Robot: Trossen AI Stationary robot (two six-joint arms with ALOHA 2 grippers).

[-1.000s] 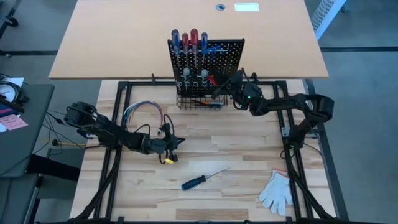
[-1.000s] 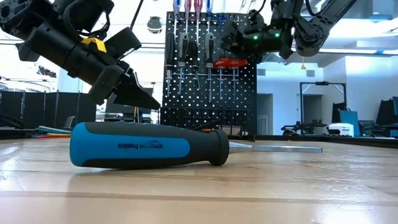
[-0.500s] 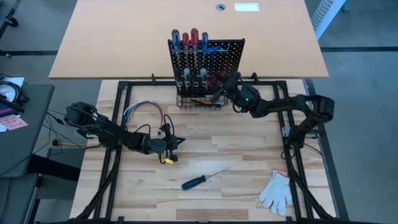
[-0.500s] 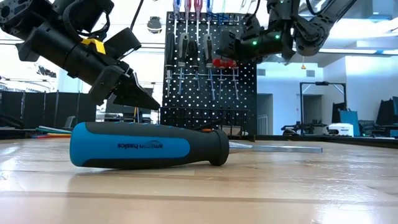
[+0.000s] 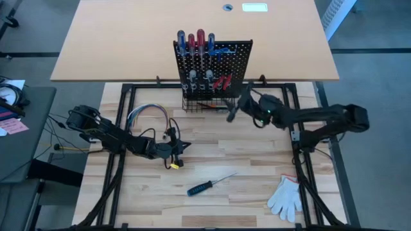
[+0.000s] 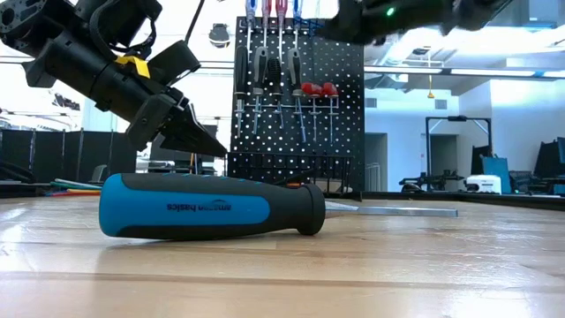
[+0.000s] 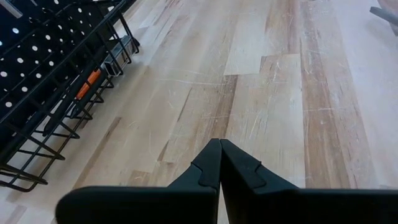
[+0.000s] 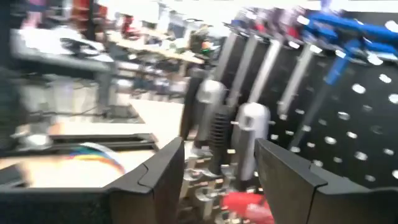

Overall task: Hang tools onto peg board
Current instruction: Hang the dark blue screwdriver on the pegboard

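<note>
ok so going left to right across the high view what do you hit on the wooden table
left claw → blue-handled screwdriver → right claw → white work glove

Blurred throughout in the right wrist view: peg board (image 8: 348, 118), hanging tools (image 8: 249, 140), room behind. Too smeared there to tell what the red shape (image 8: 245, 202) between the right gripper (image 8: 221, 165) fingers is (about half open, nothing visibly between them). Cut off by the upper edge in the low view, and smeared: same gripper (image 6: 375, 16), fingertips not made out. Cropped at the edge in the left wrist view: wire basket (image 7: 59, 118), only a corner showing; small orange piece (image 7: 87, 84) inside, too little visible to name. Too small from above to sort by type: tools on the peg board (image 5: 212, 64). Partly hidden behind the blue-handled screwdriver (image 6: 212, 206) up close: basket base.
</note>
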